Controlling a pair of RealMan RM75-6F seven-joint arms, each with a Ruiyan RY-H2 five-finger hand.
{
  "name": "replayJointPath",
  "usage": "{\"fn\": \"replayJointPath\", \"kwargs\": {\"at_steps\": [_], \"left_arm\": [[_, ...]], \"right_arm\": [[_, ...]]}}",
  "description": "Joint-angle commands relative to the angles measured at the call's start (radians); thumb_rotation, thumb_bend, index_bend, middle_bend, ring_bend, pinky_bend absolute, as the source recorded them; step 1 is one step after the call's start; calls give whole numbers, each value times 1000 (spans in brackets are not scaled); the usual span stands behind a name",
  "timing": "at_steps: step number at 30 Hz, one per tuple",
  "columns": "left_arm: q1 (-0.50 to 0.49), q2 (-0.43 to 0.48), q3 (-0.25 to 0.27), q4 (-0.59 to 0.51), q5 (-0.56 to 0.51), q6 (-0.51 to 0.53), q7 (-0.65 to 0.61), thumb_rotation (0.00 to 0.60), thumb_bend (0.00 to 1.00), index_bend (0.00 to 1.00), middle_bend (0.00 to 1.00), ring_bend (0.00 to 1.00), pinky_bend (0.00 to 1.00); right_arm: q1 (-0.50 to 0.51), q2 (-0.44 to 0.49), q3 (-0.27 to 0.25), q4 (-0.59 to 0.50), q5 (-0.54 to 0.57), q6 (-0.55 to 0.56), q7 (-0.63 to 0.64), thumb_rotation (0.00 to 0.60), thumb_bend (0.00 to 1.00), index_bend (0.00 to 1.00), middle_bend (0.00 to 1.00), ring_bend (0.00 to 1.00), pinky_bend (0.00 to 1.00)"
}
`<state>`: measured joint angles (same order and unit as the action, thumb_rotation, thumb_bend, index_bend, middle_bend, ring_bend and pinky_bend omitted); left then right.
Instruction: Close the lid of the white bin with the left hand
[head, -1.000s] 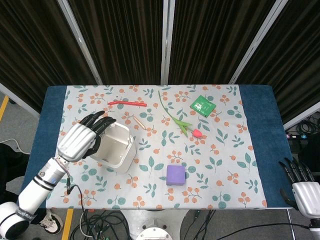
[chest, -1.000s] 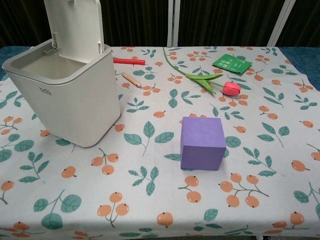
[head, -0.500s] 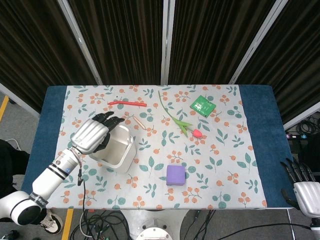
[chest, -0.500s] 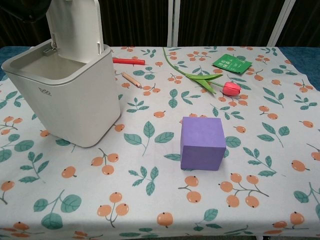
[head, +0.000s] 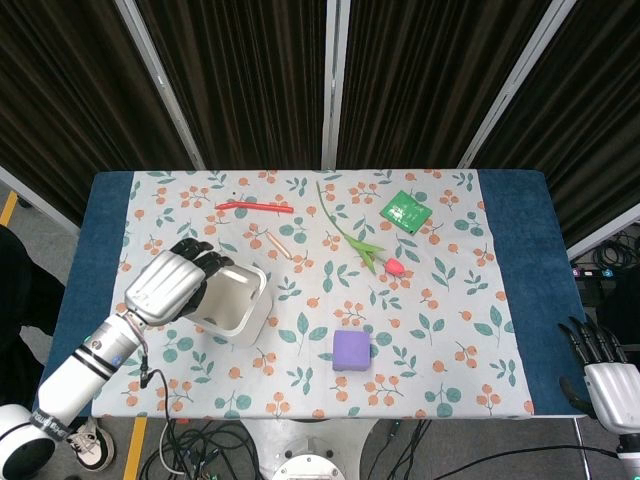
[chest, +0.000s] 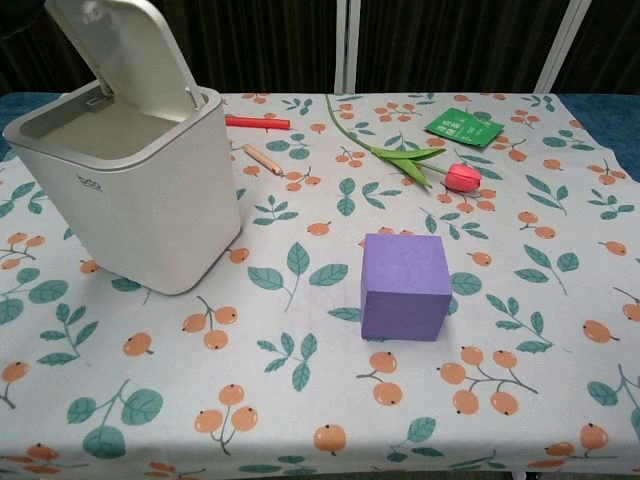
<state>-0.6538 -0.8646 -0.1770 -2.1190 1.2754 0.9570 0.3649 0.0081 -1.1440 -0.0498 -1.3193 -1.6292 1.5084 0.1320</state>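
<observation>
Left hand (head: 168, 285) is seen from the head view over the white bin (chest: 130, 190), its back turned upward and its dark fingers (head: 208, 264) curled down at the far rim; whether they are pressed on the lid cannot be told, and nothing is gripped. The bin is placed at the left of the table (head: 520, 250), on the flowered cloth (chest: 300, 380). The lid (chest: 125, 50) is shown in the chest view tilted forward over the opening, hinged at the far edge and only part way down.

The closing step is judged to be under way but not finished. What is called for next is a downward and forward push on the lid's upper face until it is laid flat on the rim, with the bin kept from being slid.

Half a second earlier the lid was held nearly upright, and the hand was placed further toward the far edge of the bin; it is now drawn nearer the robot and lower. The right hand (head: 608, 375) is kept at the near right corner beyond the table, fingers apart and nothing held. The purple block (chest: 405, 285), tulip (chest: 440, 170), pencil (chest: 262, 158), red pen (chest: 258, 122) and green packet (chest: 462, 126) are left unmoved.
</observation>
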Motion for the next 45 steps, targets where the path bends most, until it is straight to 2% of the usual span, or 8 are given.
{"fn": "replayJointPath", "kwargs": {"at_steps": [1,10,15,20,45], "left_arm": [[10,13,16,-15,21,2,0,600,782,243,320,198,210],[35,37,63,-42,60,2,9,600,794,272,357,228,217],[52,11,89,-24,85,13,14,600,799,339,358,229,217],[69,-26,110,5,114,34,26,600,801,357,357,228,217],[107,-115,143,61,140,84,46,600,801,369,354,228,220]], "right_arm": [[0,-1,1,0,1,0,0,600,296,0,0,0,0],[-1,-16,-2,8,0,0,-3,600,296,0,0,0,0],[0,-19,-2,7,4,-7,-7,600,297,0,0,0,0],[-1,-18,-2,2,7,-7,-13,600,297,0,0,0,0],[-3,-21,-3,2,16,-15,-15,600,296,0,0,0,0]]}}
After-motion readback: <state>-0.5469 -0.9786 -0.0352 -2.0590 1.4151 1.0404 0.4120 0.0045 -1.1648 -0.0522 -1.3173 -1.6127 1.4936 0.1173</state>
